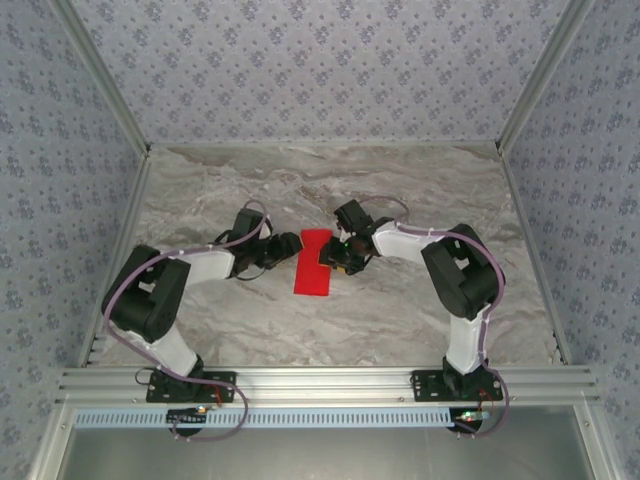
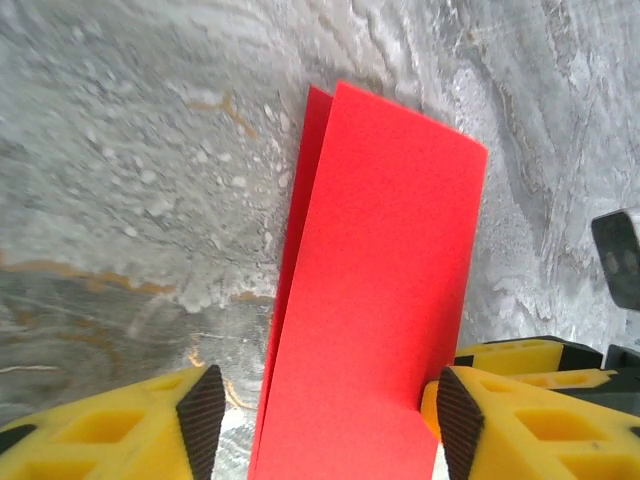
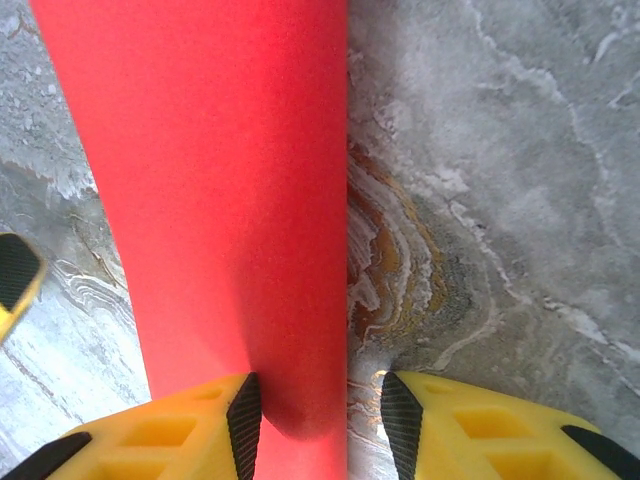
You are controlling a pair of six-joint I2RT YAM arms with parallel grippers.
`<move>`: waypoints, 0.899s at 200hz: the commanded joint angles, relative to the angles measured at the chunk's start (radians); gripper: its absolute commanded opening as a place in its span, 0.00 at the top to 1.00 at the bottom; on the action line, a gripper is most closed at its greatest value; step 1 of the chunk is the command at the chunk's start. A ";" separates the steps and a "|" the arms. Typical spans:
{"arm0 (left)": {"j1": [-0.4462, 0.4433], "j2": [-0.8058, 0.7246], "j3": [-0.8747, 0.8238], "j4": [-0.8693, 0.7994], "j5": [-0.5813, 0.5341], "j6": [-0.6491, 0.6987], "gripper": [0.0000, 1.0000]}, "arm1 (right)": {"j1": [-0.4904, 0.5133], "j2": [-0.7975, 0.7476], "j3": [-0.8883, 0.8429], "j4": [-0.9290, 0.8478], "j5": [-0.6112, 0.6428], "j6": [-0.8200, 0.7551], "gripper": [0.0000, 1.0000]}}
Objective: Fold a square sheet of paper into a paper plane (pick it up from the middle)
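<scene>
The square sheet of paper [image 1: 313,262] is bright red and lies mid-table, folded in half into a long rectangle. My left gripper [image 1: 283,250] is at its left side and my right gripper [image 1: 335,258] at its right side. In the left wrist view the folded sheet [image 2: 380,290] runs between the black pads [image 2: 203,420] of my left gripper [image 2: 330,425], which is open; its two layers gape slightly along the left edge. In the right wrist view my right gripper [image 3: 322,425] is open, straddling the long edge of the sheet [image 3: 210,200], with one finger over the paper and one over bare table.
The grey marble table [image 1: 400,320] is walled by patterned panels at the back and sides. An aluminium rail [image 1: 330,382] carrying both arm bases crosses the near edge. The other arm's yellow finger [image 2: 520,355] sits close beside my left gripper.
</scene>
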 commanded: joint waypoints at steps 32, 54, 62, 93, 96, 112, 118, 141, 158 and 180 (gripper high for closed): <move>0.019 -0.120 0.020 -0.110 -0.125 0.028 0.28 | 0.011 0.122 0.007 -0.108 0.091 -0.008 0.57; 0.019 -0.118 0.013 -0.100 -0.138 0.032 0.27 | 0.014 0.166 0.039 -0.152 0.091 -0.019 0.57; 0.018 -0.117 0.010 -0.093 -0.143 0.033 0.27 | 0.015 0.179 0.039 -0.162 0.092 -0.023 0.57; 0.019 -0.115 -0.023 -0.024 -0.161 0.019 0.27 | 0.013 0.231 0.085 -0.186 0.097 -0.031 0.57; 0.019 -0.114 -0.025 -0.016 -0.160 0.017 0.27 | 0.012 0.234 0.087 -0.187 0.099 -0.032 0.57; 0.018 -0.104 -0.034 0.013 -0.151 0.014 0.27 | 0.015 0.247 0.093 -0.191 0.098 -0.039 0.57; 0.019 -0.098 -0.035 0.020 -0.143 0.014 0.27 | 0.015 0.252 0.096 -0.194 0.100 -0.043 0.57; 0.018 -0.072 -0.034 0.048 -0.105 0.012 0.29 | 0.018 0.262 0.101 -0.200 0.099 -0.067 0.55; 0.018 -0.059 -0.033 0.063 -0.087 0.010 0.30 | 0.017 0.265 0.102 -0.204 0.102 -0.083 0.54; 0.019 -0.045 -0.030 0.072 -0.069 0.008 0.31 | 0.018 0.271 0.106 -0.212 0.105 -0.089 0.54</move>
